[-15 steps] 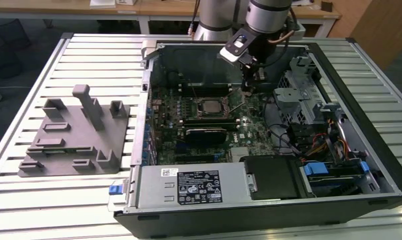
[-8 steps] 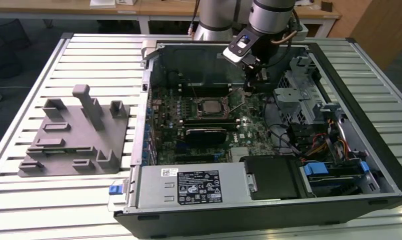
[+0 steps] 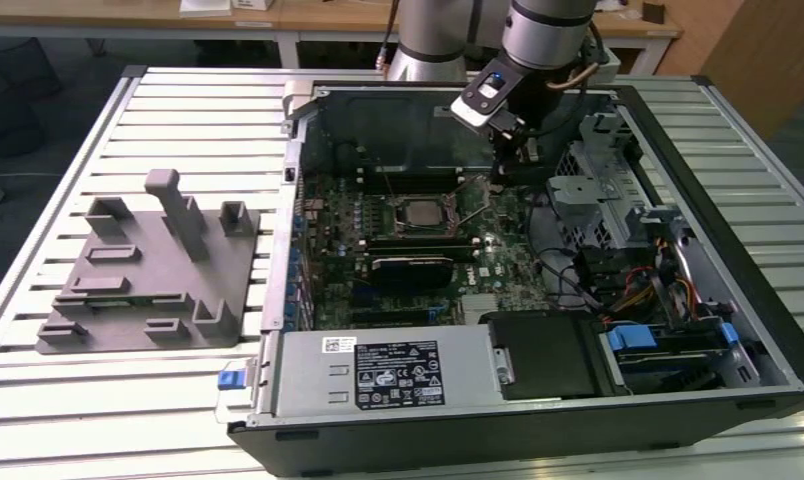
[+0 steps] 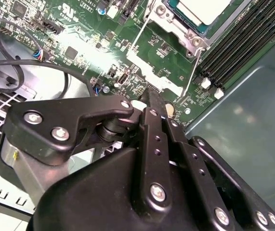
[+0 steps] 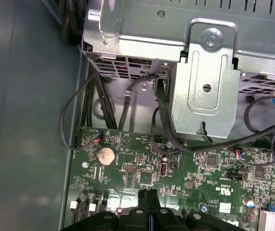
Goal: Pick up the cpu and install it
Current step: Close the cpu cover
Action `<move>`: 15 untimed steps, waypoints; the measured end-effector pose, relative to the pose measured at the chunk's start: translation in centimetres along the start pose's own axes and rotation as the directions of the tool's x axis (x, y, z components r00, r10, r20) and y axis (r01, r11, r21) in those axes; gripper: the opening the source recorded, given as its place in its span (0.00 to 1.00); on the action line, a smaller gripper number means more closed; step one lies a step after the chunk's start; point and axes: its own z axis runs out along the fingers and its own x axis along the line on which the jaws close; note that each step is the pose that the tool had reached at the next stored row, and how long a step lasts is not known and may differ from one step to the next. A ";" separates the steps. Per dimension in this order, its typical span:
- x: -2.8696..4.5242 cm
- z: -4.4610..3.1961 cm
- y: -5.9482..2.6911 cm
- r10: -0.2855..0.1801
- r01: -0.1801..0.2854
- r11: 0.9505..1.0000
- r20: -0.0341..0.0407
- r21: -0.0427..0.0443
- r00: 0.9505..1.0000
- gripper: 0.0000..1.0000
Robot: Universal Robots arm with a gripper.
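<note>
Looking over the exterior view, I found the open computer case on the slatted metal table, its walls rising on every side of the motherboard. That left free room mostly straight above the board. A grey fixture stood on the table outside the case, on the exterior view's left and close beside it. Inside the case, a metal drive cage crowded the exterior view's right side, with black cables hanging from it onto the board's edge in the first wrist view. A labelled metal box filled the near end. The cpu lay flat in its socket near the middle of the board, silver top up, and it also showed in the second wrist view. The arm reached in from the far side and pointed steeply down. The gripper hung close over the board between the socket and the cage, apart from the cpu. In both wrist views its fingers were pressed together with nothing between them.
</note>
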 end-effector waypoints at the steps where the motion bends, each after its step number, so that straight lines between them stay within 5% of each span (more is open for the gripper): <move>1: 0.00 0.06 0.03 0.000 0.000 1.000 0.000 0.000 1.000 0.11; 11: 0.00 0.97 0.00 0.000 0.000 1.000 0.000 0.000 1.000 0.11; 15: 0.07 1.00 -0.64 0.000 0.000 1.000 0.000 0.000 1.000 0.11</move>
